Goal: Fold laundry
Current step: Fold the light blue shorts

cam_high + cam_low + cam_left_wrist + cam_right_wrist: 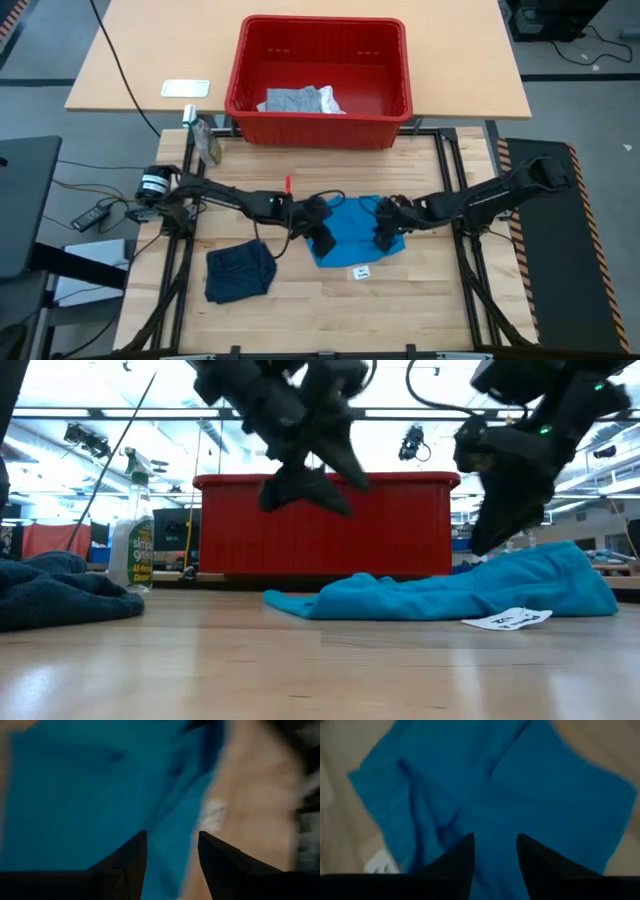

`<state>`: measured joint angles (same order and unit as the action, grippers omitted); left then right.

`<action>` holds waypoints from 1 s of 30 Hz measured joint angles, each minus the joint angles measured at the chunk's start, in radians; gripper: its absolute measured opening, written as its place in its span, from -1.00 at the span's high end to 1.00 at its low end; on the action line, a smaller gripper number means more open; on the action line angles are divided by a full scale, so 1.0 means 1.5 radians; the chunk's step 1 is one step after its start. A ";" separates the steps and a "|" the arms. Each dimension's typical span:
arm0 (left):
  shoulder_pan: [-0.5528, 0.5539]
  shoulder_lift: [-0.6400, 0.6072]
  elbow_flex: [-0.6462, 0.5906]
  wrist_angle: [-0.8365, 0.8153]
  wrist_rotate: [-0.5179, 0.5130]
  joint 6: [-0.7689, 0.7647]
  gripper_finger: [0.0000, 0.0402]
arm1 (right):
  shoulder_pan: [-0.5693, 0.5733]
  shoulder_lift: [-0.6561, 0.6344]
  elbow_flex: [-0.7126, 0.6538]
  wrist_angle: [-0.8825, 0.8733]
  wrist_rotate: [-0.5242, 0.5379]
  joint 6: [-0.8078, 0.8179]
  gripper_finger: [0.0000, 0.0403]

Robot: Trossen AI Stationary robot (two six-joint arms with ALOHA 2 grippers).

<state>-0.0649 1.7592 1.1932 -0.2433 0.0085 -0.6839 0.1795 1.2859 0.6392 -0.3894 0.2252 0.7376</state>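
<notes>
Blue shirt (355, 237) is spread flat mid-table for folding, flanked by the left gripper (322, 238) and right gripper (386, 236), both hung just above it with fingers parted and empty, while the navy garment (239, 273) is set aside.

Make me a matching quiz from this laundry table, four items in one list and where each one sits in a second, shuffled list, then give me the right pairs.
Items
1. bright blue cloth garment
2. dark navy cloth garment
3. light grey cloth garment
4. green spray bottle

Places
A. inside the red plastic basket
B. bunched on the table's left part, below the left arm
C. spread on the table, between the two grippers
D. at the table's far left corner, beside the basket

Pairs: 1-C, 2-B, 3-A, 4-D
</notes>
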 joint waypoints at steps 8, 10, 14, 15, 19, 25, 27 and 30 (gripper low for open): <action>0.030 0.029 -0.004 -0.042 -0.022 0.018 0.12 | 0.070 0.057 -0.001 0.016 -0.060 -0.020 0.28; 0.028 0.028 -0.005 -0.046 -0.021 0.034 0.12 | 0.101 0.070 -0.001 0.045 -0.108 -0.070 0.28; 0.011 0.008 -0.005 -0.053 -0.021 0.044 0.12 | 0.176 0.063 0.000 0.104 -0.264 -0.123 0.31; 0.006 0.001 -0.003 -0.046 -0.020 0.042 0.13 | 0.196 0.055 0.000 0.103 -0.284 -0.122 0.33; -0.012 -0.016 -0.003 -0.037 -0.020 0.042 0.16 | 0.265 0.025 0.000 0.095 -0.242 -0.117 0.41; -0.024 -0.009 -0.003 -0.035 -0.023 0.032 0.22 | 0.287 0.025 0.000 0.082 -0.005 -0.116 0.44; -0.024 0.003 -0.003 -0.039 -0.028 0.025 0.22 | 0.272 0.025 0.000 0.070 0.065 -0.093 0.45; -0.024 0.032 -0.003 -0.033 -0.049 0.028 0.23 | 0.238 0.025 0.000 0.063 0.113 -0.075 0.45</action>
<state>-0.1008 1.8077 1.1889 -0.2928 -0.0651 -0.6426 0.5364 1.3235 0.6385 -0.2953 0.3954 0.6248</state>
